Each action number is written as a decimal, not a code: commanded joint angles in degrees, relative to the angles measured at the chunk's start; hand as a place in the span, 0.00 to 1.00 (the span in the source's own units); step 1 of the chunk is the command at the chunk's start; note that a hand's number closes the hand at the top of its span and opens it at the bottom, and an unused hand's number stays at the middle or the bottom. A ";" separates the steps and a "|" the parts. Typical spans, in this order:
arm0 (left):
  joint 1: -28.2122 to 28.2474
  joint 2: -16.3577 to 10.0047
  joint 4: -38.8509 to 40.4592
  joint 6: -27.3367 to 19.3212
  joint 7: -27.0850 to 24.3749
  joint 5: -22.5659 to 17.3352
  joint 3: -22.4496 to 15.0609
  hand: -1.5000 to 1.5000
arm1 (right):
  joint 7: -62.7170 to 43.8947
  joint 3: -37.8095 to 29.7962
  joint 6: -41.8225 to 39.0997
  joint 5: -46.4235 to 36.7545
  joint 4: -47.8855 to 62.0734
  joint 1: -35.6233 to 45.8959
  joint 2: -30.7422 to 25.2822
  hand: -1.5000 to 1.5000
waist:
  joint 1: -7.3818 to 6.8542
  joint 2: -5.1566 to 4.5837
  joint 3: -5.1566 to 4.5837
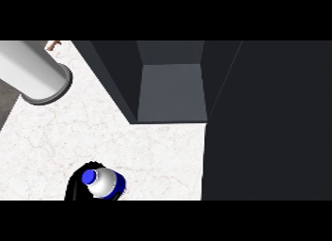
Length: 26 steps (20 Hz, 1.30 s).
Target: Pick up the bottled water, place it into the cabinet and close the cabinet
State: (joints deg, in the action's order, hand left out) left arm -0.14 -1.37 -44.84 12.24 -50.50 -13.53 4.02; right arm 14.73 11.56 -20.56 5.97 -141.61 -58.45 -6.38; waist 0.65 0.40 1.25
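- A white marbled surface (71, 132) fills the left and middle of the head view. A dark grey cabinet (120, 75) stands at its far side, with its one compartment open.
- One bottled water (104, 182), white-bodied with a blue cap, sits at the view's lower edge, left of centre. It is seen largely side-on, tilted, with its cap to the left.
- One black left hand (76, 186) shows against the bottle's left and far side. Its fingers curl round the bottle, holding it. I take it for the left hand from where it lies.
- The right hand is nowhere in view.
- The compartment's opening lies ahead of the bottle and somewhat to its right, with bare surface between them. The next move, I judge, carries the bottle forward and rightward.
- One tall dark cabinet door (279, 117) stands open along the right, near that path.
- One pale cylinder with a grey rim (29, 70) lies at the upper left, well apart from the bottle. I cannot tell what it is.
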 commanded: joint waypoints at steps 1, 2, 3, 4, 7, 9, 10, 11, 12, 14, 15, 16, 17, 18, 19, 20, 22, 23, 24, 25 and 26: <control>-7.37 1.30 3.55 -0.24 0.48 -1.07 0.88 1.00 | -1.27 -1.22 -1.82 3.77 -5.93 -4.01 -1.96 0.00 | 1.02 -0.35 -1.34; -7.15 1.32 3.81 1.56 -0.28 -0.53 0.03 1.00 | -4.66 -2.30 0.68 4.97 -5.59 1.36 -1.01 0.00 | -0.06 -0.55 -1.31; -8.26 -0.43 4.65 2.79 1.76 -1.77 1.43 1.00 | -2.77 1.75 0.73 1.55 -5.67 -1.52 0.87 0.00 | 0.33 -0.38 -1.32; -9.44 1.32 6.00 -1.25 -0.28 -4.08 -3.42 1.00 | -4.82 -1.46 0.44 4.53 -7.91 -0.90 -1.06 0.00 | 0.42 -0.47 -1.34; -10.32 1.33 4.29 -0.26 4.29 -6.29 -5.50 1.00 | -3.86 -0.60 0.29 4.12 -6.09 -0.91 -0.21 0.00 | 0.40 -0.35 -1.30; -8.22 1.34 -5.10 -2.90 10.37 -8.76 -8.65 1.00 | -5.73 1.21 1.23 1.99 -7.39 -0.65 0.20 0.00 | -0.23 -0.16 -1.24; -9.30 1.35 -3.90 -3.35 10.31 -9.36 -8.81 1.00 | -3.22 -1.77 -0.32 4.67 -5.13 -0.66 -0.69 0.00 | 0.05 -0.20 -1.24; -9.70 1.35 -5.62 -5.52 12.46 -10.01 -11.10 1.00 | -4.38 1.14 1.30 1.77 -3.84 1.74 1.06 0.00 | -0.15 -0.24 -1.25; -12.09 1.36 -6.36 -6.60 13.93 -11.79 -10.25 1.00 | -5.19 -2.05 0.15 5.18 -6.15 -0.83 -0.95 0.00 | 0.08 -0.24 -1.25; -12.85 1.36 -6.87 -10.76 13.55 -13.76 -15.12 1.00 | -6.48 0.11 1.40 4.19 -6.23 1.61 0.44 0.00 | 0.05 -0.33 -1.27; -15.28 1.36 -6.55 -11.61 15.45 -13.53 -13.63 1.00 | -6.03 2.38 1.13 1.36 -7.32 -0.32 0.67 0.00 | 0.29 -0.29 -1.28; -13.84 1.37 -10.45 -13.99 17.05 -15.20 -17.62 1.00 | -2.16 1.39 -0.06 1.47 -3.77 -0.38 0.75 0.00 | 0.35 -0.12 -1.25; -18.08 1.37 -5.70 -16.22 14.06 -16.90 -18.92 1.00 | -2.34 -1.08 0.25 2.86 -2.40 2.24 0.43 0.00 | 0.66 -0.36 -1.28; -15.91 1.37 -12.83 -17.87 19.29 -13.74 -17.80 1.00 | -2.23 -1.81 -0.43 5.09 -4.54 -0.72 -0.07 0.00 | 0.13 -0.10 -1.21; -20.00 1.37 -10.35 -20.64 19.11 -13.97 -19.29 1.00 | -4.57 -4.43 -0.55 8.09 -4.08 2.73 -1.34 0.00 | 0.14 -0.37 -1.22; -18.19 1.37 -14.99 -23.01 21.02 -11.39 -19.52 1.00 | -2.37 -2.93 -0.20 4.58 -2.77 0.87 0.11 0.00 | -0.08 -0.09 -1.19; -22.63 1.37 -12.76 -24.25 21.57 -9.65 -18.80 1.00 | -2.06 -2.50 -0.38 4.76 -1.51 1.83 0.63 0.00 | 0.18 -0.27 -1.22; -22.02 1.37 -13.79 -25.29 21.68 -9.70 -20.15 1.00 | -5.22 1.83 0.89 2.19 -6.23 -0.82 1.75 0.00 | 0.22 -0.26 -1.27; -18.32 1.37 -18.28 -28.32 22.15 -10.20 -25.28 1.00 | -4.85 -0.39 0.82 5.83 -7.30 -1.13 1.39 0.00 | 0.03 -0.11 -1.24; -24.14 1.37 -16.95 -30.09 26.15 -9.28 -22.03 1.00 | -4.36 1.43 1.25 1.82 -4.95 0.42 2.09 0.00 | 0.10 -0.22 -1.25; -27.53 1.37 -12.10 -28.67 24.64 -10.47 -21.20 1.00 | -7.32 -2.68 1.40 5.98 -4.77 4.76 0.36 0.00 | 0.09 -0.54 -1.26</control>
State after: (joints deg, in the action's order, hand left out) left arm -21.87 -0.01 -58.53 -12.91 -28.37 -24.11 -16.40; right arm 12.42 11.13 -19.96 6.29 -141.56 -56.12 -5.04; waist 0.76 0.13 0.01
